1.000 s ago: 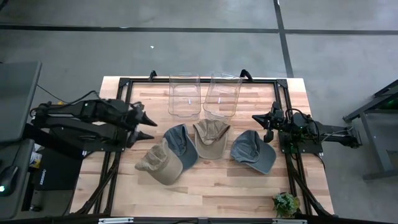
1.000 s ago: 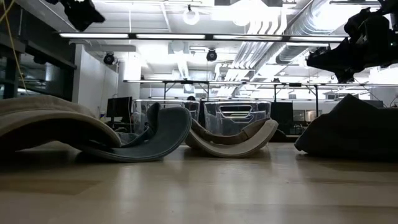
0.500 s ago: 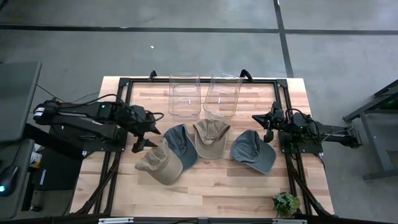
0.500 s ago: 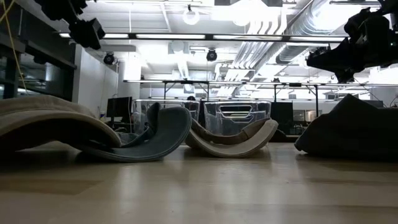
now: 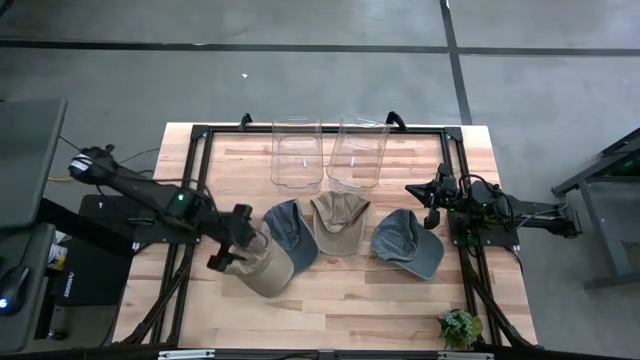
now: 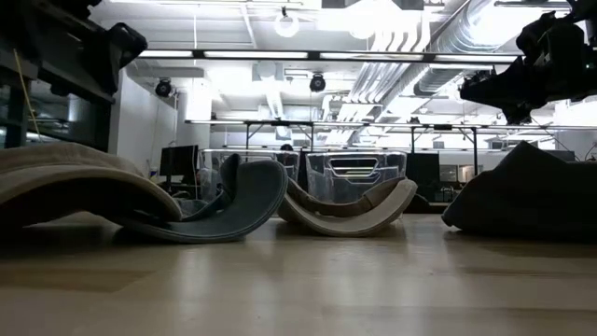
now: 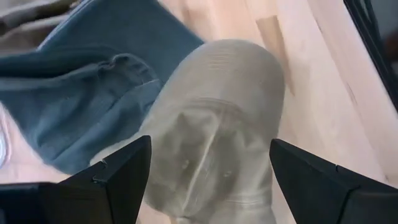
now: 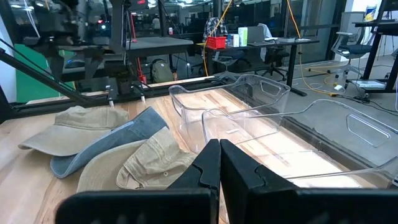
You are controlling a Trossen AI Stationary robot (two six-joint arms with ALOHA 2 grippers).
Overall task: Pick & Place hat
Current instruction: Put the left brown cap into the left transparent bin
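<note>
Four soft fabric caps lie in a loose row mid-desk on the pale wood-plank desk point(image 5: 330, 300), which has a black metal frame around it. Leftmost is the khaki cap point(image 5: 262, 264), domed crown, curved brim, smooth weave. Overlapping its right edge is the blue denim cap point(image 5: 290, 232), upturned with inside showing. Next right, touching it, the tan cap point(image 5: 338, 222), also upturned, crumpled crown. Well apart to the right, the grey-blue cap point(image 5: 408, 243), dome up.

At the far edge, two clear plastic bins stand side by side: left bin point(image 5: 296, 153), right bin point(image 5: 357, 153), rigid, rounded corners, see-through walls.

Left gripper point(image 5: 228, 250) is low over the left side of the khaki cap, jaws spread wide; the left wrist view shows both dark fingers point(image 7: 121, 171) straddling the khaki crown, seams and panel stitching visible, not pinching it. Denim brim lies just beside.

Right gripper point(image 5: 432, 200) waits at the right side of the desk, above the far edge of the grey-blue cap, jaws pressed together, holding nothing.

Small green potted plant point(image 5: 460, 327) sits at the near right corner.
</note>
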